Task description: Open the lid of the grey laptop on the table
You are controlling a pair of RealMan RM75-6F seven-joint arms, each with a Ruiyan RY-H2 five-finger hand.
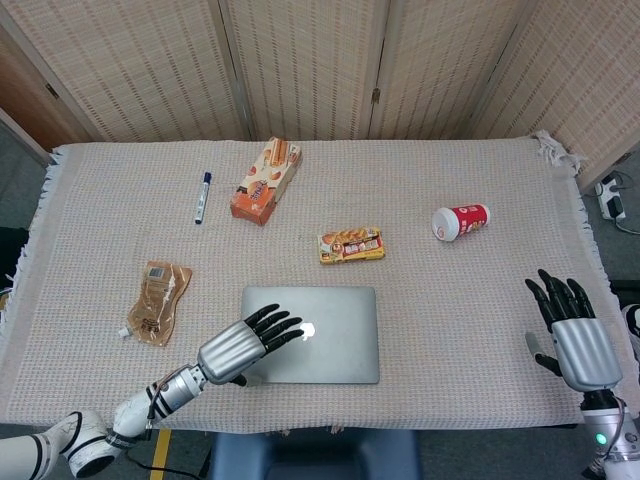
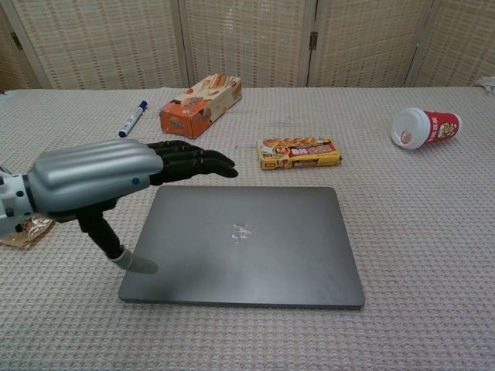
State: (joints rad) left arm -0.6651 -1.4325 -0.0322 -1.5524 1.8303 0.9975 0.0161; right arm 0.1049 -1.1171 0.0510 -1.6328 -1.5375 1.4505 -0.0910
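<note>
Lying shut on the worktop (image 1: 470, 330): grey laptop (image 1: 320, 345). Left robot hand (image 1: 245, 342) released, fingers spread above lid; right robot hand (image 1: 572, 335) likewise released.

My left hand (image 2: 116, 182) has a ribbed silver-grey metal back and glossy black fingers (image 2: 193, 161); its thumb ends in a grey tip. A black-banded wrist leads into my white forearm. My right hand (image 1: 572, 335) matches, with a green light glowing below its wrist.
</note>
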